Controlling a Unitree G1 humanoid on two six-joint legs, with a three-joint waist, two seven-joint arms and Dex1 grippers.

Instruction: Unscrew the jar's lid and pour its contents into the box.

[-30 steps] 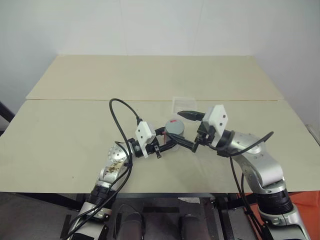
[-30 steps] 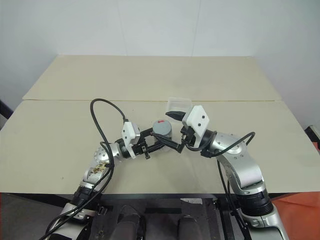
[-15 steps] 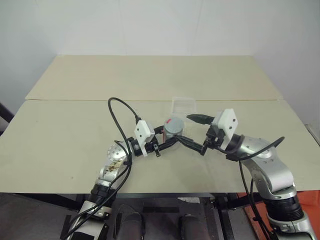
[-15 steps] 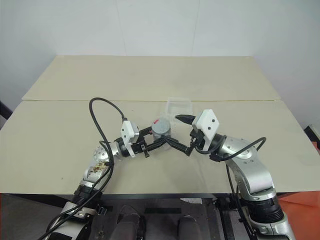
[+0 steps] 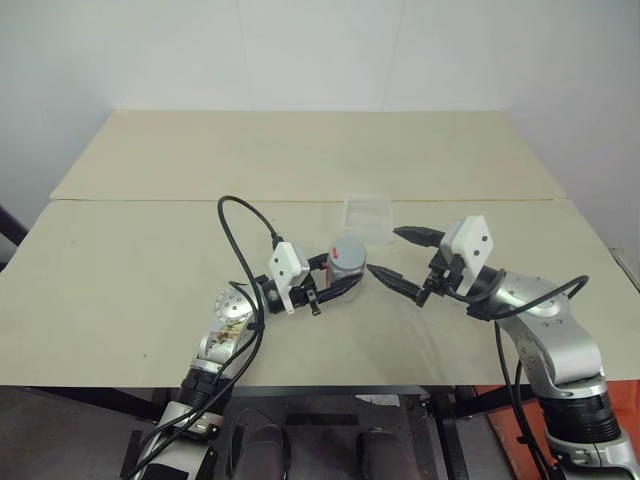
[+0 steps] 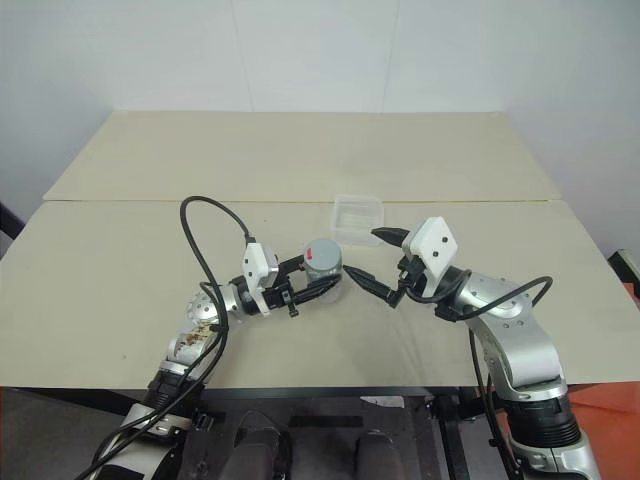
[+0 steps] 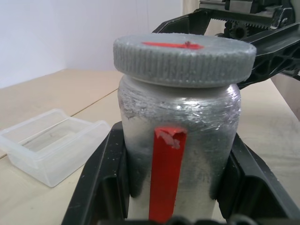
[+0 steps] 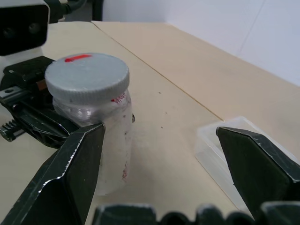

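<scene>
Holding the jar upright above the table, the left gripper has its jaws clamped on the jar's body below the cap; the left wrist view shows black fingers pressed to both sides of the silvery wall, with the red stripe facing the camera between them. The lid is on, seated flat and square on the neck, its red mark on top.

Right gripper stands just beside the jar, on the side away from the left arm, jaws spread wide and empty, not touching the lid. In the right wrist view the lid sits off toward one finger, not centred in the gap.

The box lies on the table just beyond the jar, a little toward the right arm's side. It is open-topped; looks empty, though its clear plastic makes that hard to confirm.

Step in hand, by my reading: unscrewing, between grips on the lid. Pouring not begun.

Next move calls for:
- bringing the open jaws back over the jar so the lid sits centred between them
- closing on the ribbed rim only, not the jar wall
- twisting while the left grip keeps the jar from turning with it
</scene>
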